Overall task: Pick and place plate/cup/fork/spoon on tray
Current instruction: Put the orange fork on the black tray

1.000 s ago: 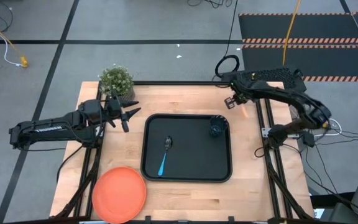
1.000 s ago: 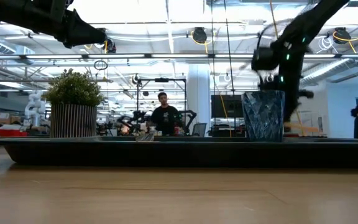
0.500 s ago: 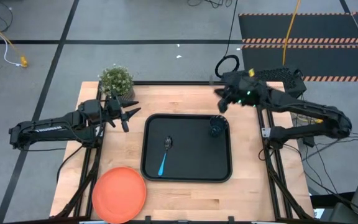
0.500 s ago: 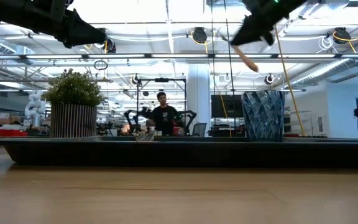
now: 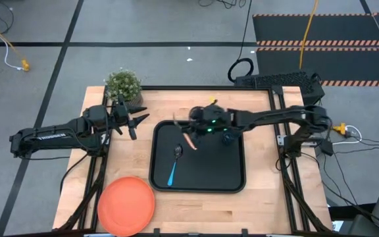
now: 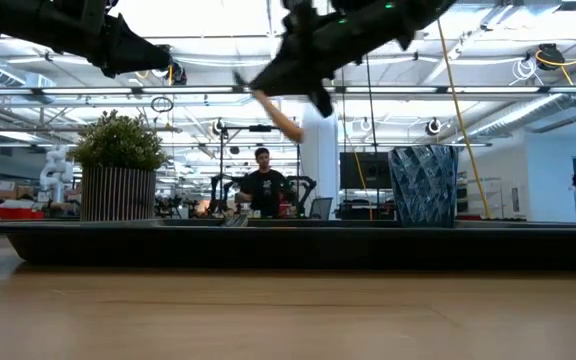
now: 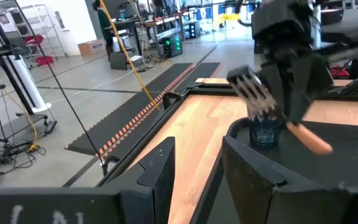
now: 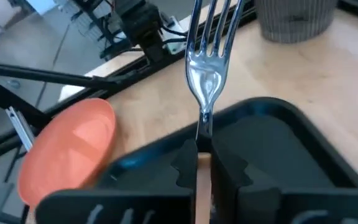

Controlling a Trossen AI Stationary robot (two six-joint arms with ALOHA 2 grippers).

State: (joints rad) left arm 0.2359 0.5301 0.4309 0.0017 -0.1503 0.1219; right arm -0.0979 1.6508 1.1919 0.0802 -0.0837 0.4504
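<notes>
High view first: we count two of the four pieces already on the tray [image 5: 232,181] — the spoon [image 5: 174,166] lies just below our right gripper [image 5: 188,135], and the cup [image 5: 228,136] stands beside that gripper on the side towards the right arm's base, in the tray's far corner. The fork [image 5: 188,139] is in transit, clamped by its orange handle between the right gripper's closed fingers and held in the air above the far part of the tray; the right wrist view shows the tines [image 8: 209,37] pointing out ahead of the fingers. The plate [image 5: 126,205] is still on the bare wood, well off from both grippers near the table's front corner, so by our reckoning the fork must be set down and the plate remains untouched.

As for pose, the right arm reaches long across the table from its base, its wrist tipped down over the tray. The left gripper [image 5: 137,123] hangs off the tray's edge near the potted plant [image 5: 123,85], fingers parted and holding nothing — waiting, we judge.
</notes>
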